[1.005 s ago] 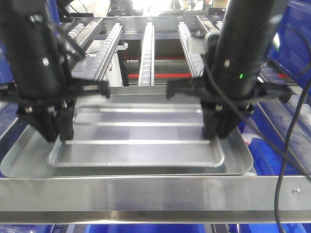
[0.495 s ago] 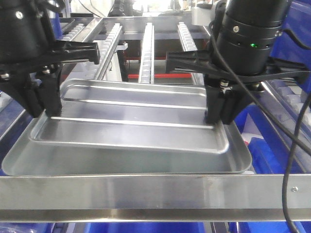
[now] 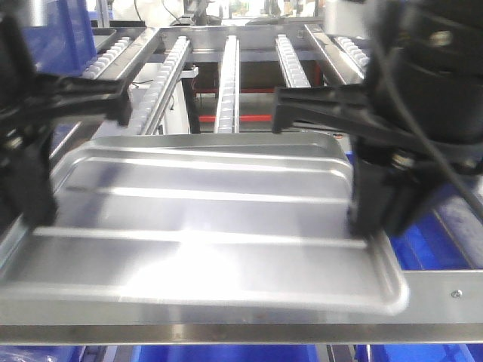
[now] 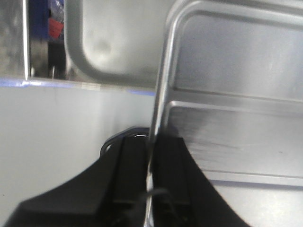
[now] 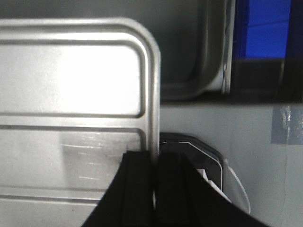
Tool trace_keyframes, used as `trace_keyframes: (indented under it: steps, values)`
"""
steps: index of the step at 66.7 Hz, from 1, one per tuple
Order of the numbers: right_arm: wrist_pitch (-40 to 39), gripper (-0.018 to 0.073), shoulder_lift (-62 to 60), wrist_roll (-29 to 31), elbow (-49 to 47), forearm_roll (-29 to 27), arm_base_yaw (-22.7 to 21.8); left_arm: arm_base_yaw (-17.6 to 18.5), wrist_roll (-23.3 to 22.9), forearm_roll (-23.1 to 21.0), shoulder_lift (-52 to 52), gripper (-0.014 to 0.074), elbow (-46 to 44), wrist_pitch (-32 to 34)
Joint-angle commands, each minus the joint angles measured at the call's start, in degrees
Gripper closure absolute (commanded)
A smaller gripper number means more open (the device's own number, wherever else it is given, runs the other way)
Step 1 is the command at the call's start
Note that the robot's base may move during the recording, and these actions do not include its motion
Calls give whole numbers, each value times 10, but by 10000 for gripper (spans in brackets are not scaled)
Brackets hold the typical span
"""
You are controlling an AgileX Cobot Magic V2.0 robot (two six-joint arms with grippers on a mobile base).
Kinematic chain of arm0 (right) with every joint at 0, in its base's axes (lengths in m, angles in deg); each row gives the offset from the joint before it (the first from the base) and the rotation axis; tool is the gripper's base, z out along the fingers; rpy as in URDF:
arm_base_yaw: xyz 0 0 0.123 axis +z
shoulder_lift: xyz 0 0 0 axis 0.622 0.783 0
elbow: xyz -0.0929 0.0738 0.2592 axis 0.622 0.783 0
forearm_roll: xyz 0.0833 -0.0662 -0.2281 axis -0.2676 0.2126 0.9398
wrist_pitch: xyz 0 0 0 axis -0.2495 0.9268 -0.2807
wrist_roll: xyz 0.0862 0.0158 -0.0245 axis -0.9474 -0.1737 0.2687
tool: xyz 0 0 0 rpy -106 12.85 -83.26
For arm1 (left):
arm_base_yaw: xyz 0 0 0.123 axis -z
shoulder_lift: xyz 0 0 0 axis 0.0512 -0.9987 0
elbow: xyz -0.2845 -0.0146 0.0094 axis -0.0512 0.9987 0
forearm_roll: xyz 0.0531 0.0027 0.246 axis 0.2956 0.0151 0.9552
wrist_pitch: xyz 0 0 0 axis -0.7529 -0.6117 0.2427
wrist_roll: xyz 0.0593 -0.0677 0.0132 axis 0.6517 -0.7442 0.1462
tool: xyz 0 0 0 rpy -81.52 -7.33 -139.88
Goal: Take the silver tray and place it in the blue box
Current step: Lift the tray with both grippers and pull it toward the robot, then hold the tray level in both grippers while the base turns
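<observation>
The roller rack (image 3: 228, 83) stretches away behind, and its steel front rail (image 3: 441, 290) crosses low before me. The silver tray (image 3: 211, 219) hangs in the air between my two claws. In the front view its near rim overlaps that rail and its far rim sits before the rollers' near ends. This view shows most of the tray, both ridges and three of the four rounded corners, but almost nothing beneath it.

My wrist views fill that in. The deeper pan (image 4: 109, 47) lies below, its corner showing past the tray's corner, again at my right (image 5: 199, 71). Pale grey surface (image 4: 61, 132) spreads open outside each short edge.

My left claw (image 4: 150, 156) is clamped on the tray's left rim, one finger on either side of the upright lip. My right claw (image 5: 155, 163) pinches the right rim likewise.

Blue plastic (image 3: 426, 241) stands just beyond my right claw and below the rail. I cannot tell whether it is the box.
</observation>
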Motion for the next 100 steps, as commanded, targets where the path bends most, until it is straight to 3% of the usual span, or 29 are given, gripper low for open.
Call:
trace_keyframes:
  steps: [1,13,23,49,60,76,100]
  values:
    - [-23,499,-52,-43,10,33,28,41,-64,32,36,604,7,6]
    - [11,499,-94,-92,37,61,78,113,-129,52,62,604,27,-18]
    - [35,499,-113,-129,53,78,114,142,-148,69,61,604,27,-52]
    - [52,499,-112,-137,54,116,132,149,-148,58,61,603,27,-49]
    - [51,499,-112,-137,54,116,132,149,-145,44,61,603,27,-38]
    - [50,499,-112,-137,54,121,129,177,-144,47,61,603,27,-32]
    - [50,499,-112,-137,54,122,129,178,-146,50,61,604,27,-32]
